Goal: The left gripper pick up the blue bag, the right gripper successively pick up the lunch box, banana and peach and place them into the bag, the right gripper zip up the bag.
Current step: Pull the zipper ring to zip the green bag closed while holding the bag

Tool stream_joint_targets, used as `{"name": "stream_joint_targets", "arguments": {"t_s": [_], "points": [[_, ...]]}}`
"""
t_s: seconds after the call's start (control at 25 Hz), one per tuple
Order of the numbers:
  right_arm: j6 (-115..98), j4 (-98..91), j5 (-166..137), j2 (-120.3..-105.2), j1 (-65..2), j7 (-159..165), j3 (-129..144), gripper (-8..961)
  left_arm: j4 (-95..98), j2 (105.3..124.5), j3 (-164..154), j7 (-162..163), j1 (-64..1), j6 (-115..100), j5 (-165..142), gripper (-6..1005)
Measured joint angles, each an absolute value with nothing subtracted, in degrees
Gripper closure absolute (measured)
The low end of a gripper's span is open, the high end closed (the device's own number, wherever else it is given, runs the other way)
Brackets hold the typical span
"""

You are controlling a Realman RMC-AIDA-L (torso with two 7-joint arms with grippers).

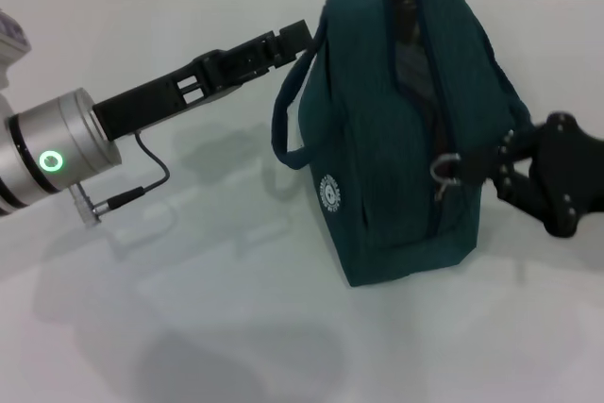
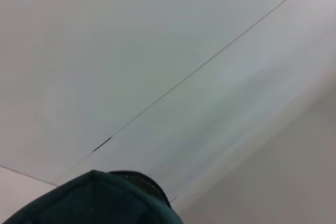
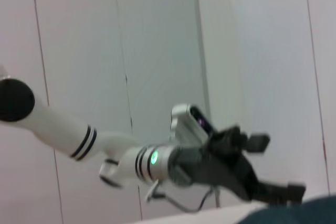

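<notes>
The blue bag (image 1: pixel 396 129) is standing on the white table (image 1: pixel 189 309), soft and floppy. The left gripper (image 1: pixel 300 37) is opening beside its near handle; the right gripper (image 1: pixel 472 169) is seemingly clamping the ring-pull (image 1: pixel 444 170), the best hold for zipping.

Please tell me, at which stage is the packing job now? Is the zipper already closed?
Packing looks done: no lunch box, banana or peach is in sight. The left gripper is opening beside a handle of the blue bag. The right gripper is at the ring pull, partway along the zipper track. Only zipping the bag closed seems left.
</notes>
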State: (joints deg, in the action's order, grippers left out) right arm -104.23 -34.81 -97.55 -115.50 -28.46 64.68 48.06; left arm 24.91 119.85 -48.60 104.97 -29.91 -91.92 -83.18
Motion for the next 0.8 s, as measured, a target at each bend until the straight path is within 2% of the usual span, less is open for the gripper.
{"name": "stream_joint_targets", "arguments": {"t_s": [0.24, 0.8], "points": [[-104.62, -34.83, -96.21, -115.47, -31.2, 65.91, 47.96, 942, 24.1, 119.82, -48.38, 104.05, -29.17, -92.02, -83.15, 120], [-100.88, -40.13, -93.85, -114.68, -32.91, 73.47, 47.74, 940, 25.24, 119.13, -48.7, 97.69, -27.08, -96.03, -86.05, 133]]}}
